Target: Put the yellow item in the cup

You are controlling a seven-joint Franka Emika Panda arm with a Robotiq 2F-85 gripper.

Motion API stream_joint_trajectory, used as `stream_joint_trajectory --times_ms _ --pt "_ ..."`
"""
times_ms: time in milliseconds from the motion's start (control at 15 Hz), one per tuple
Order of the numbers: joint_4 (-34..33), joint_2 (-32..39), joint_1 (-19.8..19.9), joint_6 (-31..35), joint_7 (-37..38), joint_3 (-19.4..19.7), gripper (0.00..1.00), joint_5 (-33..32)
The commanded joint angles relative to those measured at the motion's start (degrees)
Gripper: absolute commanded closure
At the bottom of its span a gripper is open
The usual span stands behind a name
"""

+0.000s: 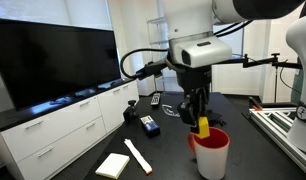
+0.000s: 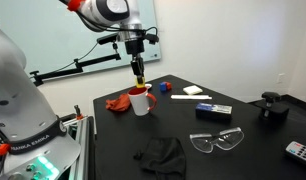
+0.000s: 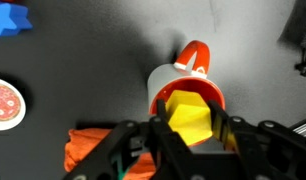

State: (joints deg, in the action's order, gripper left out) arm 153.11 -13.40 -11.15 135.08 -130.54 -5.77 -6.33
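1. The small, chunky bright yellow item (image 3: pixel 191 117) is clamped between the closed-in fingers of the gripper (image 1: pixel 201 121), just above the mouth of the large white cylindrical mug (image 1: pixel 212 152) with a red inside on the dark worktop (image 1: pixel 165 150).
2. It is judged light, rigid and smooth; its flat opposite sides are judged the safest hold.

I note a black bench (image 1: pixel 168 140) beside a white drawer cabinet (image 1: pixel 63 128), with a large dark screen (image 1: pixel 48 60) above it. Plain white wall (image 2: pixel 233 40) behind; lighting even.
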Motion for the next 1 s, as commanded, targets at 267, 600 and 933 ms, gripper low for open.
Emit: stream_joint_trajectory --times_ms 267,600,933 --pt "-1.21 2.46 -0.19 1.41 -0.45 -0.18 0.81 -0.58" --pt "-0.44 0.42 -0.23 -1.0 -0.08 -0.42 0.81 -0.89" --pt "0.51 -1.07 -0.23 -2.82 -0.01 -0.59 0.81 -1.72"
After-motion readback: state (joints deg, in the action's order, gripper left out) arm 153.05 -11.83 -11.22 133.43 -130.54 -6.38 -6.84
